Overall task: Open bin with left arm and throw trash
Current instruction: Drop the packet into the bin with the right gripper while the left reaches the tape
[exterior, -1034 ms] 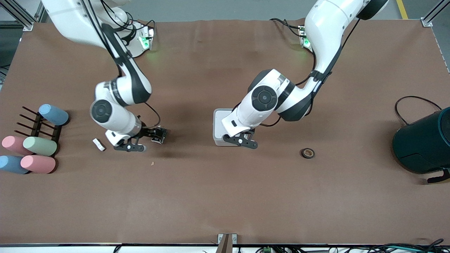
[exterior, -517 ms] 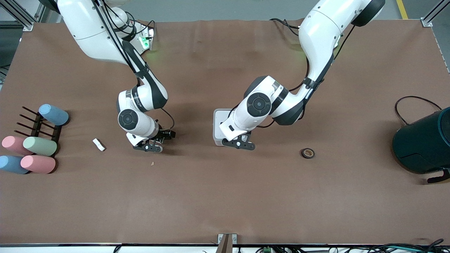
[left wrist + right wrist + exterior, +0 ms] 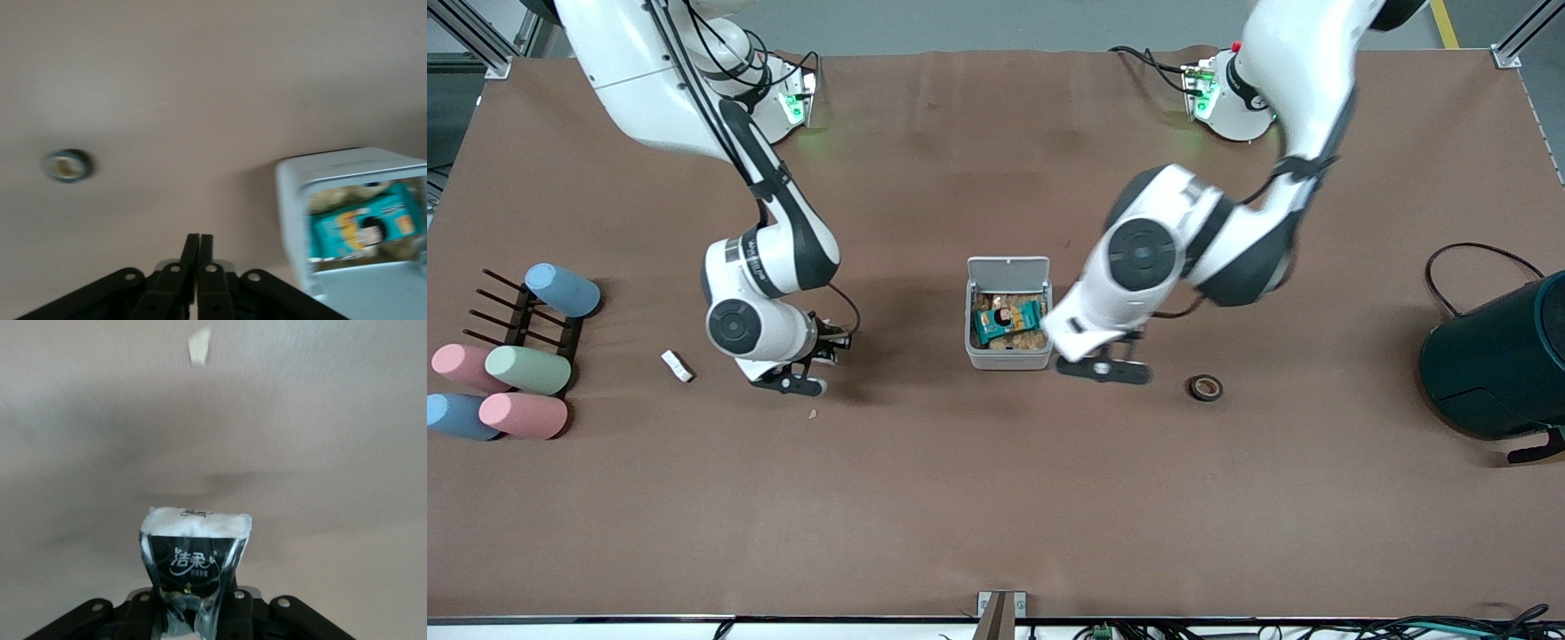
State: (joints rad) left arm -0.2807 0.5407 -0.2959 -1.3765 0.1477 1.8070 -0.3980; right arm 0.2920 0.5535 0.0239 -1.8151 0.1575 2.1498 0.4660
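Note:
The white bin [image 3: 1009,357] stands mid-table with its lid [image 3: 1009,268] hinged up; a teal snack packet lies inside. It also shows in the left wrist view [image 3: 291,200]. My left gripper [image 3: 1104,369] is shut and empty [image 3: 198,241], high over the table between the bin and the black tape ring [image 3: 1205,388] [image 3: 67,165]. My right gripper [image 3: 787,384] [image 3: 193,613] is shut on the crumpled black wrapper [image 3: 193,553], toward the right arm's end from the bin. The white scrap [image 3: 677,365] [image 3: 199,345] lies on the table beside it.
A large dark teal cylinder [image 3: 1498,360] with a cable stands at the left arm's end. Several pastel cylinders [image 3: 527,369] and a black rack [image 3: 525,311] sit at the right arm's end. A tiny crumb [image 3: 812,413] lies near my right gripper.
The bin's lid has swung up and open. My left gripper has moved off the bin toward the tape ring. My right gripper has shifted a little toward the bin with the wrapper.

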